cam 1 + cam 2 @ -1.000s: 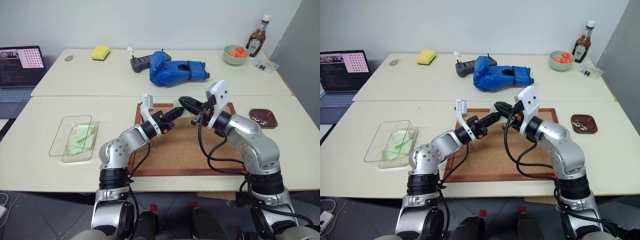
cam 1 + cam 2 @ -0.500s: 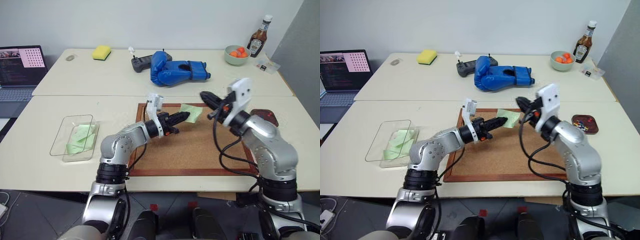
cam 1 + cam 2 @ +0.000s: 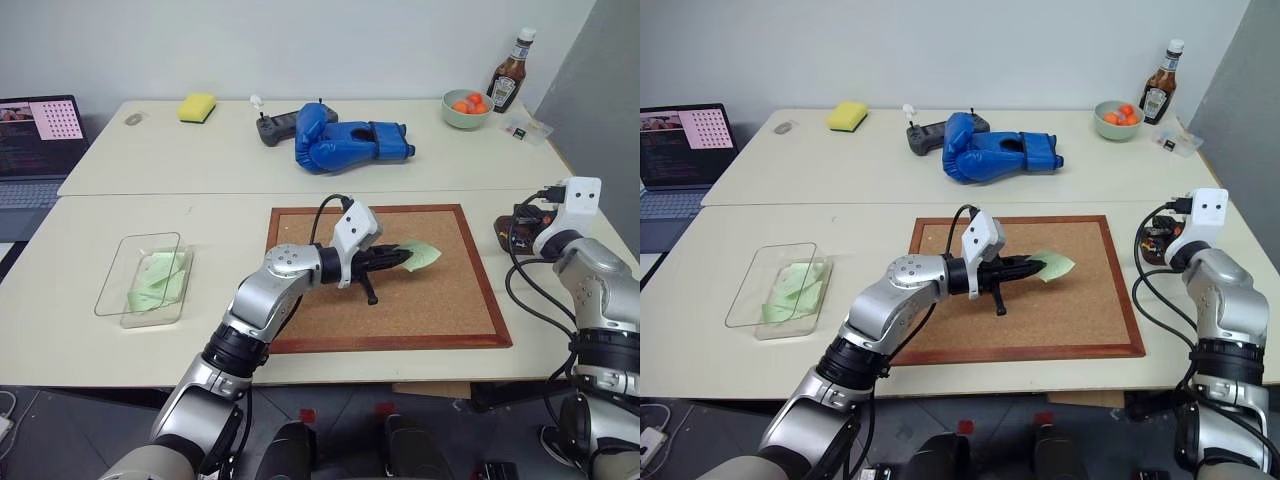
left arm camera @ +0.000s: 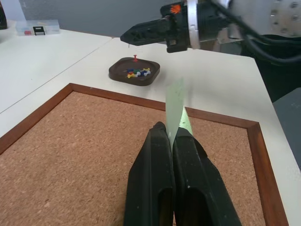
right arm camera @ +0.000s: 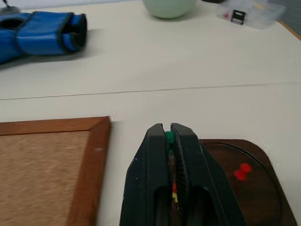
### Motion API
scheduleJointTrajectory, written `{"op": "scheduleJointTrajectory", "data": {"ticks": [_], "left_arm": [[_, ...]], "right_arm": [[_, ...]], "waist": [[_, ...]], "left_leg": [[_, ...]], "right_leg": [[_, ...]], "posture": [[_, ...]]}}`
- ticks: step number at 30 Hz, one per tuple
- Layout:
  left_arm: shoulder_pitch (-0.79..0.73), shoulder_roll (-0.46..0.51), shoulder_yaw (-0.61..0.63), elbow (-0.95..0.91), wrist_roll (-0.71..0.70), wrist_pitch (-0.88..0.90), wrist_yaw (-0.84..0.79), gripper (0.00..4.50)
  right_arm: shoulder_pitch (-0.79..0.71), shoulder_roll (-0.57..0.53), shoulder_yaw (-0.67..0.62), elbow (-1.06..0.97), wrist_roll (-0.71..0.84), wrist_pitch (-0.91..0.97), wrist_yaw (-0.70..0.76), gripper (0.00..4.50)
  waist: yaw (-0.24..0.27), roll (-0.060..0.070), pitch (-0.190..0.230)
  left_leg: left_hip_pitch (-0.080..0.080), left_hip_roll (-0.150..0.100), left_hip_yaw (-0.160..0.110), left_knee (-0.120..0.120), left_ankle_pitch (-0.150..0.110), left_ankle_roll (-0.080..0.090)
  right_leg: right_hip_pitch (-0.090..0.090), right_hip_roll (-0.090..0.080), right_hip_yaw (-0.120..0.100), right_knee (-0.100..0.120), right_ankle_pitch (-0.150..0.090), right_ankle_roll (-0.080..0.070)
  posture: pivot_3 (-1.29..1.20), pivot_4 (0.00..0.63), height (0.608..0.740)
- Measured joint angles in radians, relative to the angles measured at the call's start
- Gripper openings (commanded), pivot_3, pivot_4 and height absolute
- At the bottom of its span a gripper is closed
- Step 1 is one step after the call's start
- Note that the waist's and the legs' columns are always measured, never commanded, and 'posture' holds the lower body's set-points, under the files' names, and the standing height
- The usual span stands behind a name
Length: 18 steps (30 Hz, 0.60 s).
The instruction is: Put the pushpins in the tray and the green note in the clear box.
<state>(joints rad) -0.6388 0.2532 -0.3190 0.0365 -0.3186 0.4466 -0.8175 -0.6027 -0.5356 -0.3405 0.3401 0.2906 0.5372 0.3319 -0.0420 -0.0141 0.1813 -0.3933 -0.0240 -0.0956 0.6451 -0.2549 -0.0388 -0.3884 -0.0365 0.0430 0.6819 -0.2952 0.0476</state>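
Left claw (image 4: 170, 134) pinching green note (image 3: 419, 256) by edge above corkboard (image 3: 440, 300); thin, limp, light. Right claw (image 5: 170, 133) pinching green pushpin (image 5: 168, 136) over tray (image 5: 244, 160); tiny, slippery.

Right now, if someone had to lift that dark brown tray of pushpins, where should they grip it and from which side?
Grip the tray by its raised rim on a long edge, coming from above with the jaws straddling the wall. It is shallow with rounded corners and sits flat on the table, so only the rim offers a hold. Loose pushpins lie inside, so keep it level.
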Motion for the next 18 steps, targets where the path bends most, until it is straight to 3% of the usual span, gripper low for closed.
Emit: {"op": "scheduleJointTrajectory", "data": {"ticks": [6,16,17,18], "left_arm": [[0.036,0.019,0.012,-0.026,0.006,0.014,0.003,0.01],[0.069,0.024,0.021,-0.082,0.006,0.054,0.022,0.01],[0.071,0.025,0.022,-0.084,0.006,0.056,0.023,0.0],[0.071,0.026,0.024,-0.085,0.006,0.058,0.023,0.0]], "right_arm": [[-0.138,-0.015,0.011,0.329,-0.035,-0.138,0.027,0.0],[-0.214,-0.015,0.031,0.607,-0.073,-0.296,0.039,0.0],[-0.216,-0.015,0.031,0.613,-0.073,-0.303,0.039,0.56],[-0.218,-0.015,0.031,0.619,-0.074,-0.31,0.039,0.63]], "waist": [[-0.002,0.0,0.0],[0.001,0.0,0.0],[0.0,0.0,0.0],[0.0,0.0,0.0]], "left_leg": [[-0.001,-0.001,0.0,0.0,0.0,0.0],[-0.001,-0.001,0.0,0.0,0.0,0.0],[-0.001,-0.001,0.0,0.0,0.0,0.0],[-0.001,-0.001,0.0,0.0,0.0,0.0]], "right_leg": [[0.0,-0.001,0.0,-0.001,0.0,0.0],[0.0,-0.001,0.0,-0.001,0.0,0.0],[0.0,-0.001,0.0,-0.001,0.0,0.0],[0.0,-0.001,0.0,-0.001,0.0,0.0]], "posture": [[0.0,0.15,0.74],[0.0,0.15,0.74],[0.0,0.15,0.74],[0.0,0.15,0.74]]}}
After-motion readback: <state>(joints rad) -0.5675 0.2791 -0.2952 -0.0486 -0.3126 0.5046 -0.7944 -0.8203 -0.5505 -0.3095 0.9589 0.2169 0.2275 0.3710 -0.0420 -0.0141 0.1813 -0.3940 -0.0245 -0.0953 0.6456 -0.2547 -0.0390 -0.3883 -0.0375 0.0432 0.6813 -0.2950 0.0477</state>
